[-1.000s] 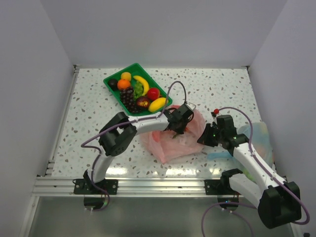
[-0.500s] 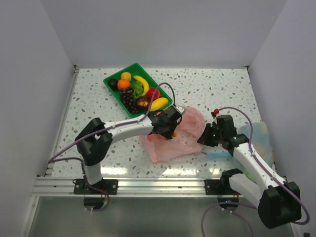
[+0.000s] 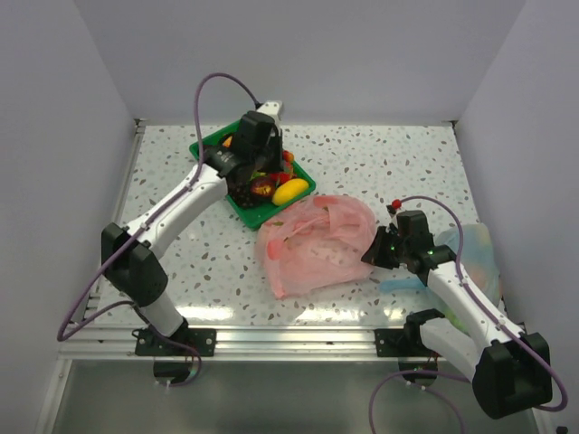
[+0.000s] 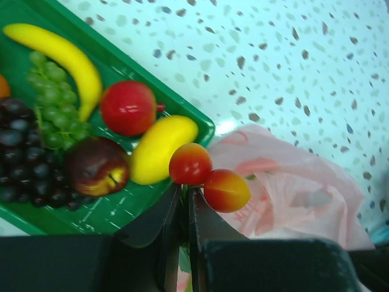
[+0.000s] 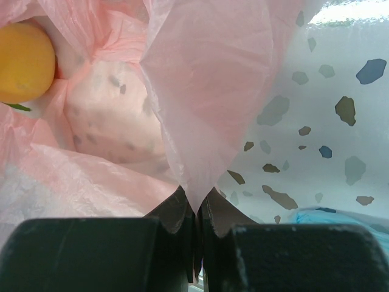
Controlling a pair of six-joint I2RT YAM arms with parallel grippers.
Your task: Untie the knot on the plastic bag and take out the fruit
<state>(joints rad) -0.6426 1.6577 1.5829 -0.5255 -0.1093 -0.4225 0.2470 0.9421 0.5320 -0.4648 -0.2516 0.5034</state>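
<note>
My left gripper [image 3: 274, 165] [image 4: 184, 198] hangs over the green tray's [image 3: 201, 143] near-right part. It is shut on the green stem of a pair of small red-yellow fruits [image 4: 208, 176], which sit above the tray rim [image 4: 200, 125] beside the yellow oval [image 4: 161, 149]. The pink plastic bag [image 3: 312, 244] [image 4: 292, 188] lies crumpled and open on the table. No tied knot shows. My right gripper [image 3: 373, 253] [image 5: 196, 207] is shut on the bag's right edge [image 5: 206, 73]. An orange-yellow fruit [image 5: 24, 61] lies inside the bag.
The tray holds a banana [image 4: 67, 55], a red round fruit [image 4: 129, 107], an apple [image 4: 97, 165], green grapes [image 4: 51, 103] and dark grapes [image 4: 24, 164]. A pale blue bag [image 3: 475, 253] lies at the right, by the right arm.
My left arm has swung from the pink bag's mouth back and left to above the tray, carrying the paired fruits. The bag has settled flatter. The right arm has not moved.
</note>
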